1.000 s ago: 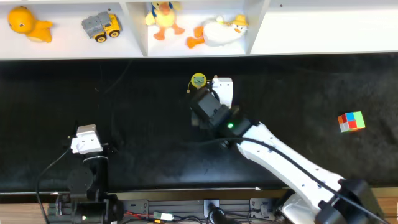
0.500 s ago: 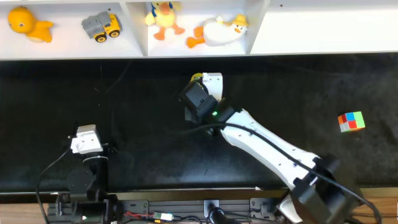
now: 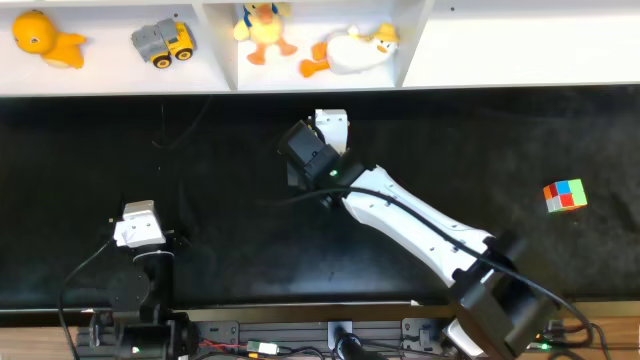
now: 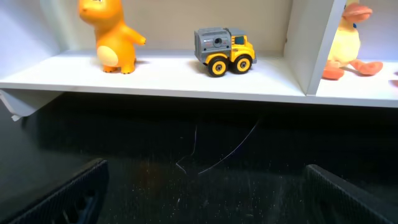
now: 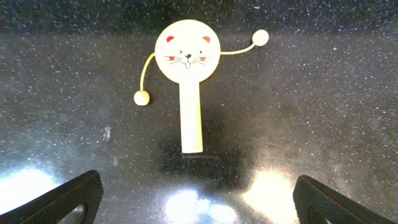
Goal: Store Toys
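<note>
The cat-faced rattle drum lies flat on the black table. It is pale yellow, with a round head, a straight handle and two small beads on strings flung out to either side. Its head lies farther from the right gripper's fingers than its handle does. The right gripper hangs above it with its two fingers spread wide, one on each side and both well apart from the toy, touching nothing.

In the top view the right gripper sits near the middle of the table, in front of the white shelf. Its arm slants up from the lower right corner (the toy itself is under the gripper there).

The left gripper is low on the left side of the table, well apart from the rattle. Its fingers are also spread wide and hold nothing, and in its own wrist view the left gripper faces the shelf.

The left compartment of the shelf holds an orange dinosaur figure and a grey-and-yellow toy truck. The middle one holds a yellow plush duck beside a white plush duck. A colour cube rests on the table far to the right.
</note>
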You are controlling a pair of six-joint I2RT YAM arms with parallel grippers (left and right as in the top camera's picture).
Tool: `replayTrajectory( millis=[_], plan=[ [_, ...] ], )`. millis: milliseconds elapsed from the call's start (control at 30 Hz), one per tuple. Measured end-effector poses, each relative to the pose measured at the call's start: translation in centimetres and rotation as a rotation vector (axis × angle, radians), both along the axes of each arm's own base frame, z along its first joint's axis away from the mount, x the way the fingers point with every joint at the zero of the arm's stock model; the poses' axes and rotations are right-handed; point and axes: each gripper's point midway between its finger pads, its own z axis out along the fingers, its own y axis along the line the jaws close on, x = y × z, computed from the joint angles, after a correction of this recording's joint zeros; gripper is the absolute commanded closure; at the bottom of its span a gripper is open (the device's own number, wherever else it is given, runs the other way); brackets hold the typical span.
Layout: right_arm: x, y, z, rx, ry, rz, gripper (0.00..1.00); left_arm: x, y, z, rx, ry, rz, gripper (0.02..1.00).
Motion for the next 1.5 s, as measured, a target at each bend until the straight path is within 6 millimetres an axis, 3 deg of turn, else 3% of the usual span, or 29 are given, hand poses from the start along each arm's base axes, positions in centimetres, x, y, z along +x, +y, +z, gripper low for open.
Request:
replayTrajectory(
  millis=[500,900,1500],
  plan=[
    [0.8,0.7,-1.8,-0.006,0.0,0.009,0.003,0.0,0.0,0.0,0.0,0.0,0.0,0.02],
    [2.9,-0.3,-1.4,0.028,-0.035,-0.046,0.003,0.0,0.0,0.0,0.0,0.0,0.0,0.02],
    [2.5,0.1,-3.4,0.017,0.021,-0.009,0.018,0.0,0.0,0.0,0.0,0.0,0.0,0.02]
  ],
)
